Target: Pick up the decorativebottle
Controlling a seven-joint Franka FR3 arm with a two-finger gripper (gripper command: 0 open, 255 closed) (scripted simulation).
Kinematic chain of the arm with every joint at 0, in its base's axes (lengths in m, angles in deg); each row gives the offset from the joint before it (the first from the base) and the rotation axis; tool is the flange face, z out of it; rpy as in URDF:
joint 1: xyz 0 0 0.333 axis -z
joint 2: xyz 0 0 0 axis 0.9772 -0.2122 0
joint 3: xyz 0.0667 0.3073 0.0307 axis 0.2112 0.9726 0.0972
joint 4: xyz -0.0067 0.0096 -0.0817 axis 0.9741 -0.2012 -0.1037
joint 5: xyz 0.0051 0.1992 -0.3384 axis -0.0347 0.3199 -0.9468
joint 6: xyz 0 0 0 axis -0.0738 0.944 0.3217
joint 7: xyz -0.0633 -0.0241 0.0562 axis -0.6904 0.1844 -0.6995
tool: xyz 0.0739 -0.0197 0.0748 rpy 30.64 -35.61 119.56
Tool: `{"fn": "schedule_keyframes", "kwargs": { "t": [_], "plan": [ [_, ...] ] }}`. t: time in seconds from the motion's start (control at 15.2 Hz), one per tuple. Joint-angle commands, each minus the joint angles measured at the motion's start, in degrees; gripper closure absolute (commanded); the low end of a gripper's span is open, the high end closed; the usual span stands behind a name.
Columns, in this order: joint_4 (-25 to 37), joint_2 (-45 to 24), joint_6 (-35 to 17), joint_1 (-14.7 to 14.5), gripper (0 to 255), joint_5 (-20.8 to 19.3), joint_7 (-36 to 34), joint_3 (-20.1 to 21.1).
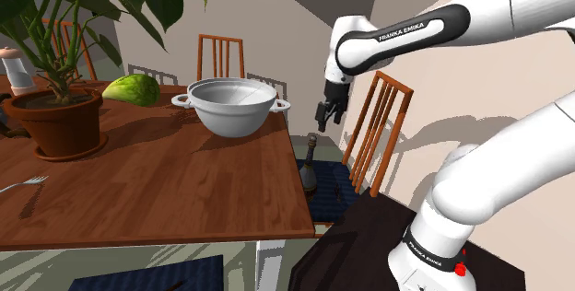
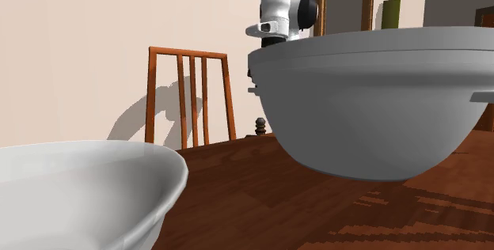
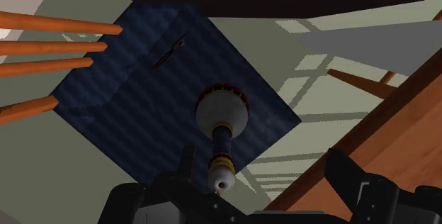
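From the shoulder view, the bottle [image 1: 310,165] stands upright on the blue cushion [image 1: 330,199] of a chair [image 1: 382,119]. It is just beside the edge of the table [image 1: 166,188] and lower than the tabletop. Here it looks dark, with a round body and a thin neck. The gripper [image 1: 329,112] hangs above it and apart from it, with free air between them. On the wooden table are a white bowl [image 1: 230,105] with two handles, a plant [image 1: 55,105] in a brown pot and a fork [image 1: 23,186]. The dark stand [image 1: 369,252] is near the chair

The second exterior view looks low over the tabletop. The bowl [image 2: 372,106] is very large here and a second bowl [image 2: 79,185] sits in the lower left corner. The ribbed top of the bottle [image 2: 259,123] rises just over the far table edge, beside a slatted chair back [image 2: 190,90]

The wrist view looks down along the bottle [image 3: 222,116]. It gives the colours: a pale round body with a ring of reddish marks, a dark blue neck with yellow bands and a pale stopper. The black fingers [image 3: 190,164] stand apart and hold nothing, and the neck appears nearer to one of them. The cushion [image 3: 142,81] has a woven texture. Orange chair slats lie at one side of the bottle and the table edge at the other, so the room around it is narrow
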Motion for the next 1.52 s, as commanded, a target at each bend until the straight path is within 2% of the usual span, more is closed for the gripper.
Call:
{"fn": "schedule_keyframes", "kwargs": {
  "t": [0.0,0.33,0.99,1.06,1.45],
  "plan": [
    [0.4,-3.6,-4.4,0.2,0,0.5,0.8,-1.1],
    [2.6,-14.2,-15.0,-0.1,0,3.1,3.5,-3.7],
    [0.4,-19.4,-22.6,-0.3,0,4.3,4.5,-4.2],
    [0.4,-19.4,-22.6,-0.3,255,4.3,4.5,-4.2],
    [0.5,-19.5,-22.6,-0.3,255,4.3,4.6,-4.3]
  ]
}}
